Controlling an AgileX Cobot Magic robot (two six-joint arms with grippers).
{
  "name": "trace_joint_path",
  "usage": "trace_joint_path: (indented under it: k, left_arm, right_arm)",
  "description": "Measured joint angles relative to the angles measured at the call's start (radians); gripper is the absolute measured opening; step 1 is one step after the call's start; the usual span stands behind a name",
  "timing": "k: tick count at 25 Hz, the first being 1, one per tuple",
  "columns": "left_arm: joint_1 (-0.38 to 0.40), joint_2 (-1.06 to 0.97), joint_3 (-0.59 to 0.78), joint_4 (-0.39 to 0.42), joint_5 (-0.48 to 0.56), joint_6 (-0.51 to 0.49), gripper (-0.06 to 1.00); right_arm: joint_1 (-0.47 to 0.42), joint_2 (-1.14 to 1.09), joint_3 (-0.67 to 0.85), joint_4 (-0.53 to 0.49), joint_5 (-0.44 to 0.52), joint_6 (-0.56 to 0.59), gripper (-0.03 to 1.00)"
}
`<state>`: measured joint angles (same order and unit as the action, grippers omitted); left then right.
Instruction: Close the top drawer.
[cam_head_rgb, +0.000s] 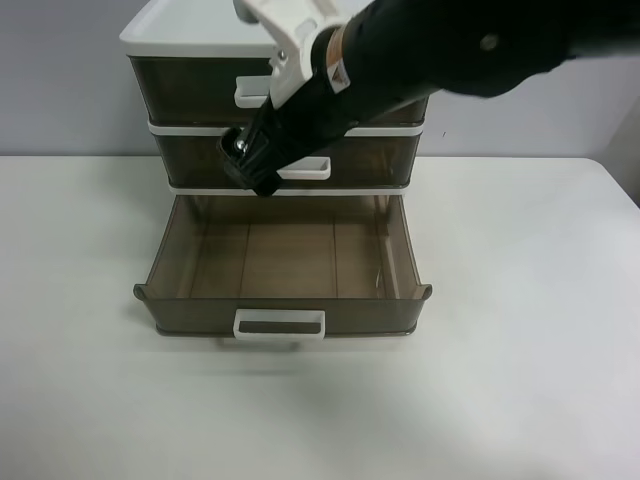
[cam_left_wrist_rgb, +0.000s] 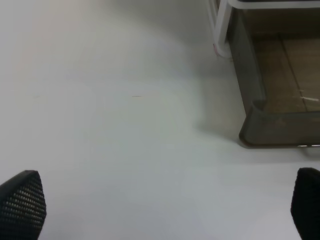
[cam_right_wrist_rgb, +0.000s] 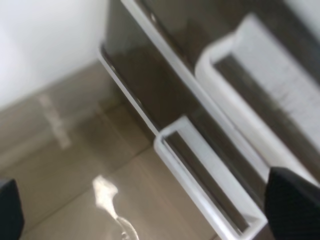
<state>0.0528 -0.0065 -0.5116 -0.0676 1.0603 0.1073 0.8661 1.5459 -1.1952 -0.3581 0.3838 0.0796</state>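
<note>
The top drawer (cam_head_rgb: 190, 90) is the uppermost of three in a white-framed cabinet. It is smoky brown, and its white loop handle (cam_head_rgb: 249, 94) is partly hidden by my right arm. Its front looks about level with the frame. In the right wrist view its wide handle (cam_right_wrist_rgb: 250, 80) shows grey smudges. My right gripper (cam_head_rgb: 250, 165) hangs in front of the middle drawer's handle (cam_head_rgb: 310, 168), just below the top handle. Its fingers (cam_right_wrist_rgb: 292, 205) are spread wide and hold nothing. My left gripper (cam_left_wrist_rgb: 165, 212) is open and empty over bare table beside the cabinet.
The bottom drawer (cam_head_rgb: 160, 270) is pulled far out and empty, with its white handle (cam_head_rgb: 280, 325) toward the table's front. Its corner shows in the left wrist view (cam_left_wrist_rgb: 260, 125). The middle drawer (cam_head_rgb: 370, 160) is pushed in. The white table (cam_head_rgb: 520, 350) surrounds the cabinet.
</note>
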Motion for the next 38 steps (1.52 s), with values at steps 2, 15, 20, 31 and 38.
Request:
trace_joint_path:
  k: [2, 15, 20, 31, 38]
  left_arm:
    - [0.0, 0.0, 0.0, 0.0, 0.0, 0.0, 0.99]
    - [0.0, 0.0, 0.0, 0.0, 0.0, 0.0, 0.99]
    - [0.0, 0.0, 0.0, 0.0, 0.0, 0.0, 0.99]
    - [0.0, 0.0, 0.0, 0.0, 0.0, 0.0, 0.99]
    - [0.0, 0.0, 0.0, 0.0, 0.0, 0.0, 0.99]
  right_arm:
    - [0.019, -0.088, 0.0, 0.025, 0.09, -0.002, 0.94]
    - [0.024, -0.552, 0.0, 0.119, 0.807, -0.043, 0.94]
    - [0.024, -0.728, 0.063, 0.101, 0.828, -0.043, 0.94]
    - [-0.004, -1.191, 0.423, 0.108, 0.832, -0.042, 0.94]
    - [-0.257, -1.397, 0.617, 0.205, 0.736, -0.042, 0.94]
